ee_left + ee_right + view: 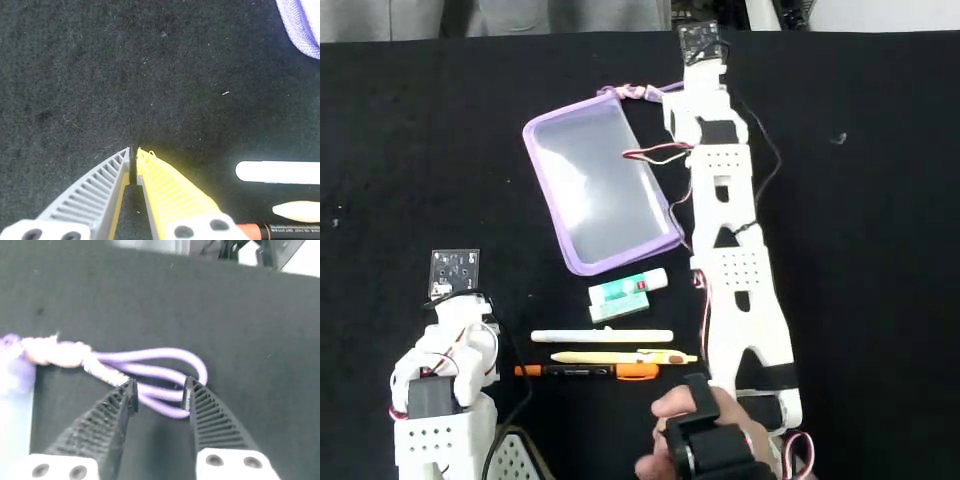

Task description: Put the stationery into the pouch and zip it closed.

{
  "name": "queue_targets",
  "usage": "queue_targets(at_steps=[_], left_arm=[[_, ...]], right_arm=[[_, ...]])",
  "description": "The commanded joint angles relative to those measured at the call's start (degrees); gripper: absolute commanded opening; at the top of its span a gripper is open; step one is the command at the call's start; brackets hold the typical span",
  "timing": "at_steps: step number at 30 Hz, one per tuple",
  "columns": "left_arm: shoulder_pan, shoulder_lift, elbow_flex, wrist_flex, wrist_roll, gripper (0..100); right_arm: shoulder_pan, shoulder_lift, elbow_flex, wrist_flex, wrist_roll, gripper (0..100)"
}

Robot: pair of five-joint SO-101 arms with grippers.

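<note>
A clear pouch (600,190) with a lilac rim lies flat at mid-table. Its lilac cord loop (160,375) trails off the far corner, and my right gripper (161,390) stands open with both fingertips over that loop. Nearer the front lie a green-and-white glue stick (625,292), a white pen (602,336), a yellow pen (620,357) and an orange marker (585,371). My left gripper (134,152) is shut and holds nothing; it points at bare cloth to the left of the pens. The white pen (277,171) lies off to its side.
Black cloth covers the whole table (410,150). The right arm (730,250) stretches along the pouch's right side from the front edge to the far corner. The left arm (445,380) sits folded at the front left.
</note>
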Motion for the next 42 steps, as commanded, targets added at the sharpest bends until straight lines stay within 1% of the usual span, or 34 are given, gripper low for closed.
queue_targets(at_steps=[1,3,12,14,18,21,23,26,29,30,33,42], left_arm=[[-0.5,-0.4,1.3,0.4,0.5,3],[-0.5,-0.4,1.3,0.4,0.5,3],[-0.5,-0.4,1.3,0.4,0.5,3],[-0.5,-0.4,1.3,0.4,0.5,3],[-0.5,-0.4,1.3,0.4,0.5,3],[-0.5,-0.4,1.3,0.4,0.5,3],[-0.5,-0.4,1.3,0.4,0.5,3],[-0.5,-0.4,1.3,0.4,0.5,3],[-0.5,-0.4,1.3,0.4,0.5,3],[-0.5,-0.4,1.3,0.4,0.5,3],[-0.5,-0.4,1.3,0.4,0.5,3],[-0.5,-0.4,1.3,0.4,0.5,3]], right_arm=[[-0.5,-0.2,-2.4,-3.9,-0.4,15.5],[-0.7,0.6,-2.5,-3.2,-0.3,15.5],[0.5,0.7,-3.0,16.9,0.3,15.5],[1.1,0.9,-2.9,20.8,3.9,15.5],[3.5,1.0,-3.1,30.0,15.6,15.5],[6.3,0.0,-4.1,35.7,22.4,15.5],[8.4,-1.8,-4.2,38.9,25.5,15.5],[10.5,-5.5,-4.1,44.3,28.2,15.5],[11.1,-10.1,-4.1,50.3,30.2,15.5],[10.8,-11.7,-4.0,52.1,30.6,15.5],[10.1,-15.8,-3.8,52.6,29.1,15.5],[5.3,-20.3,-3.7,52.7,19.5,15.5]])
